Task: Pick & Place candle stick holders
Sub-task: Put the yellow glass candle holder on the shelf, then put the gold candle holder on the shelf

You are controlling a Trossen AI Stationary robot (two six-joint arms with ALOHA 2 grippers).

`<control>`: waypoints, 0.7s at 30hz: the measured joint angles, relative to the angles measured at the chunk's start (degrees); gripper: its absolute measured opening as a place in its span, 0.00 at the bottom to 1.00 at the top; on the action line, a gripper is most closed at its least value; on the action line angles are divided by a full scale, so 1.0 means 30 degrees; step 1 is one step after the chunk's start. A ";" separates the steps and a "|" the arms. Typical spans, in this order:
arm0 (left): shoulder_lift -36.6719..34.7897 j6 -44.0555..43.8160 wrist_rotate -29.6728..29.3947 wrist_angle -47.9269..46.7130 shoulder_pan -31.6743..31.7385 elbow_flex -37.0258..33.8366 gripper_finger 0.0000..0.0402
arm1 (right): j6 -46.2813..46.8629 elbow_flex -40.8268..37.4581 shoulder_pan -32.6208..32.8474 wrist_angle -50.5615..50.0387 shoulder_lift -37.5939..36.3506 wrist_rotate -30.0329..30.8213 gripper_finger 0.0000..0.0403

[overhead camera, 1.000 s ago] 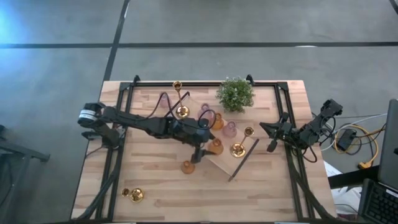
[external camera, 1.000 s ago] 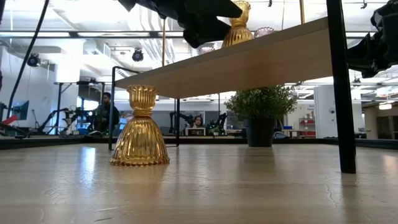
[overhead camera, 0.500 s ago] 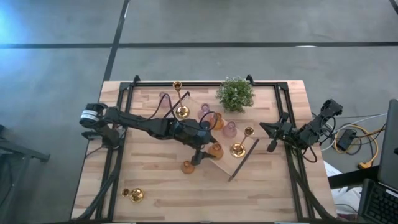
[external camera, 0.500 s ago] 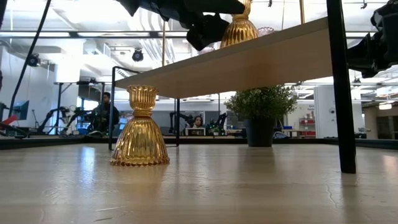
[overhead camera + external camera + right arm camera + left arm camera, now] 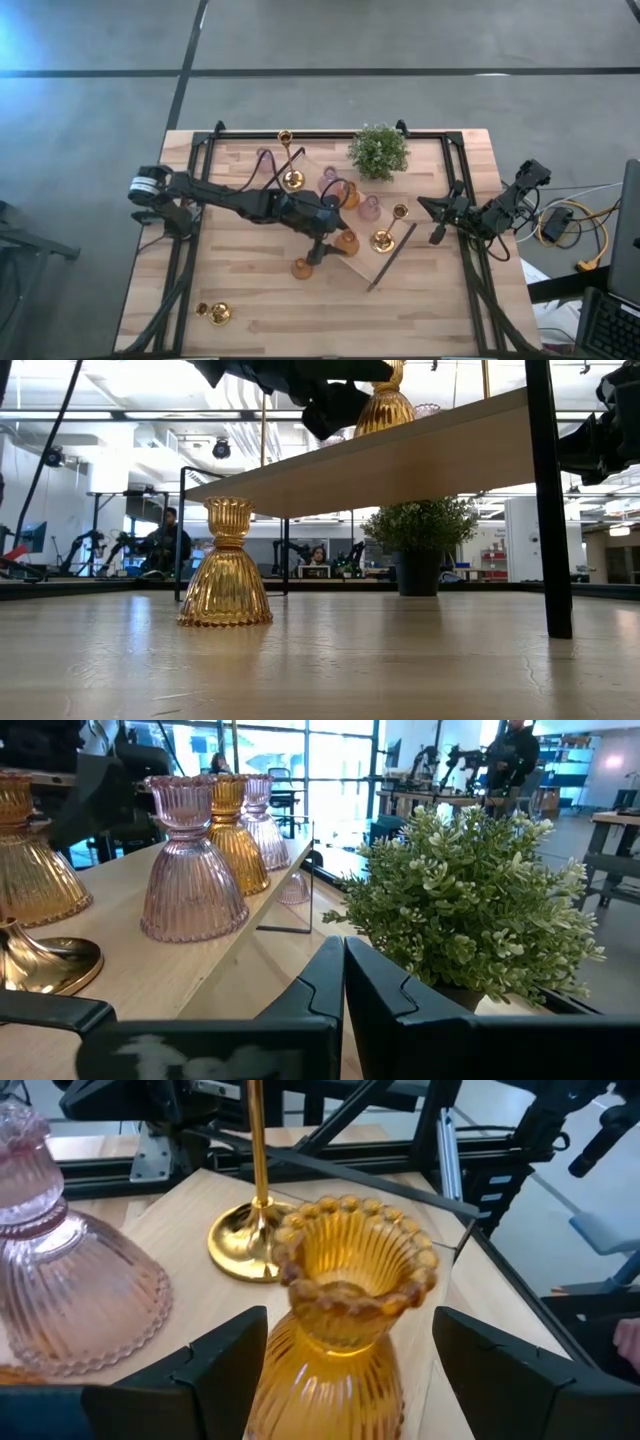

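Two arms, one at work. Left gripper (image 5: 345, 1370), fingers spread wide, straddles the ribbed amber-orange glass bell-shaped holder (image 5: 345, 1330) standing on the long wooden tray (image 5: 360, 262) mid-table. Holder upright between the fingers, touching neither. Left arm far nearer. Right gripper (image 5: 343, 982) waits pressed together at the table's right edge.

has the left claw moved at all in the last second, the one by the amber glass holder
Yes, slightly. In the low view the left claw has shifted a little along the long wooden tray, closer to the amber ribbed glass candle holder.
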 joint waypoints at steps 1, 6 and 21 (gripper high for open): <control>-0.0016 0.0002 0.0000 -0.0078 0.0037 0.0000 0.72 | -0.0032 0.0000 -0.0005 -0.0002 0.0000 0.0002 0.02; -0.0357 0.0233 -0.0148 -0.1107 0.0261 0.0023 0.72 | -0.0044 0.0000 -0.0006 -0.0001 0.0000 0.0000 0.02; -0.3461 0.0469 -0.0887 -1.0302 0.0291 0.1698 0.72 | 0.0000 0.0000 -0.0004 0.0000 0.0000 -0.0001 0.02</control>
